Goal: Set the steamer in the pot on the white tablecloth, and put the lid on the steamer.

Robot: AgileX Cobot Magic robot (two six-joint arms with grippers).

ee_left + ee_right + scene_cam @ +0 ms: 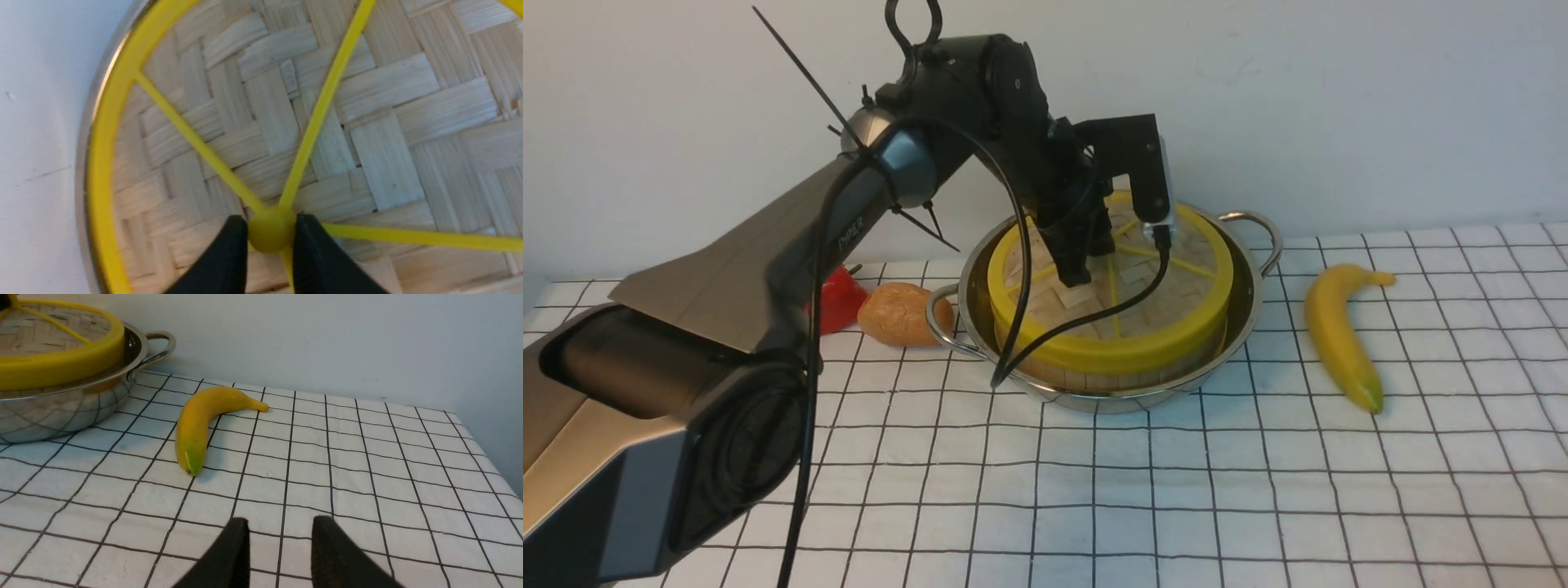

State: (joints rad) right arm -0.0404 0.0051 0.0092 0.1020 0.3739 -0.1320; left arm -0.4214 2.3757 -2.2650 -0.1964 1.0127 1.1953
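The shiny pot [1252,294] stands on the white tablecloth [1176,490] at the back middle. Inside it sits the steamer [1111,380]; only a strip of its wooden side shows. The woven lid [1184,282] with its thick yellow rim lies flat on top of the steamer. My left gripper [1078,273] reaches down onto the lid's centre. In the left wrist view the gripper [271,236] has its two black fingers pressed against both sides of the lid's [380,122] yellow centre knob. My right gripper [280,535] hovers open over bare cloth, with nothing between its fingers.
A yellow banana [1335,331] lies on the cloth right of the pot, and in the right wrist view the banana [196,424] is ahead of the right gripper. A brown potato-like lump [898,314] and a red pepper [837,302] sit left of the pot. A wall runs behind.
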